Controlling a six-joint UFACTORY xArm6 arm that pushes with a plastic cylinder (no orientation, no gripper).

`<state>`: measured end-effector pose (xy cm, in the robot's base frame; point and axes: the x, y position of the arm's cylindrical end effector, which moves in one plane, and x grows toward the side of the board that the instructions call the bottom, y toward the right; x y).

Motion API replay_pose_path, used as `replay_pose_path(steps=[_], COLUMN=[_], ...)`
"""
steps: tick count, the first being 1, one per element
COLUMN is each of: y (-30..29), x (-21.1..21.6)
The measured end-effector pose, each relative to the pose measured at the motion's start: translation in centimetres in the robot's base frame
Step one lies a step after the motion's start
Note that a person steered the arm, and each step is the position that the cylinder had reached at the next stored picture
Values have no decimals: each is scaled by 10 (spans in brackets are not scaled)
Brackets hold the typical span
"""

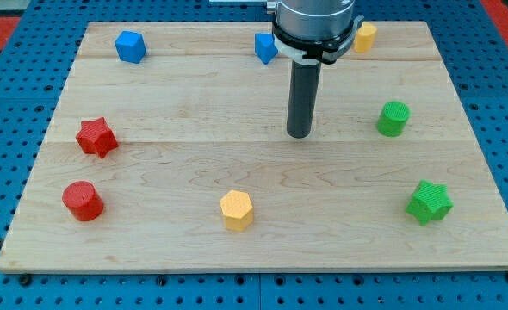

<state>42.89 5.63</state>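
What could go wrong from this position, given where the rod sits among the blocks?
1. My tip touches no block; the green cylinder to the view's right is nearest, and a round block may roll off sideways under an off-centre push.
2. The arm's housing hides part of the blue block and crowds the yellow block at the view's top, so contact there would be hard to see.
3. The green star sits near the board edge.

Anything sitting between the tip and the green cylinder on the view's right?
No. In the camera view, only bare wood lies between my tip and the green cylinder.
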Motion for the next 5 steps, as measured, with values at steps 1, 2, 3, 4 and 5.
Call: replay_pose_path(steps=[1,2,3,4,5], y=[0,0,-1,-1,1], x=[0,-1,-1,0,23])
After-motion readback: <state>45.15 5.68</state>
